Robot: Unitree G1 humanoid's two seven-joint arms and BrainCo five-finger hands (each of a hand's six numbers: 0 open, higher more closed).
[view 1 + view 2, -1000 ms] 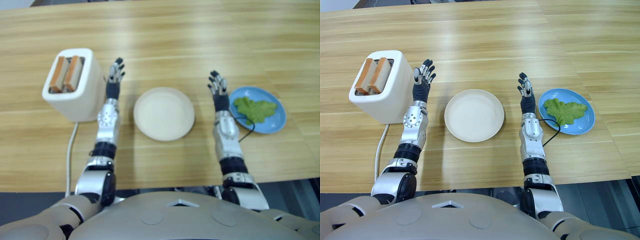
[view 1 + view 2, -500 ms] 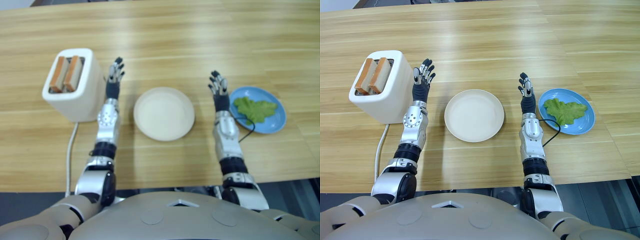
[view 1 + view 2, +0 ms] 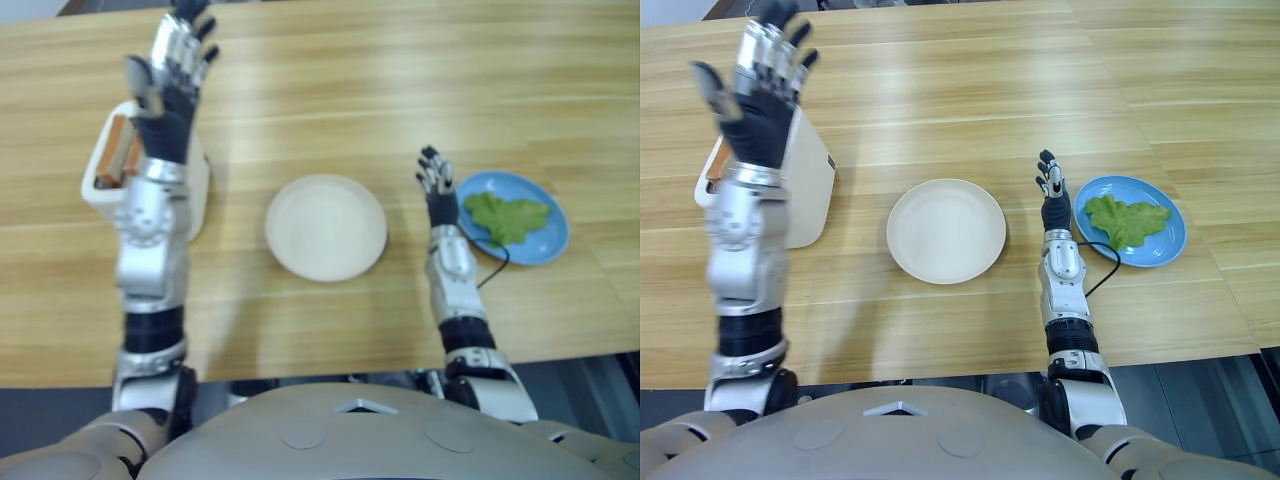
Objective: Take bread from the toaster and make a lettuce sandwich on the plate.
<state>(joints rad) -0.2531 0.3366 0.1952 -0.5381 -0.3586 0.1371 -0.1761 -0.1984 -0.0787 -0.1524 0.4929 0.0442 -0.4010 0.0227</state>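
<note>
Brown-crusted bread (image 3: 108,160) stands upright in the white toaster (image 3: 812,190).

Left hand (image 3: 758,90) + forearm cover most of toaster (image 3: 812,190); bread (image 3: 112,160) just a sliver beside the arm, slice count can't tell.

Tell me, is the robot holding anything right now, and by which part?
Nothing is held. The left hand hovers open above the toaster, whose bread sits in its slots; the right hand is open beside the blue plate.
</note>
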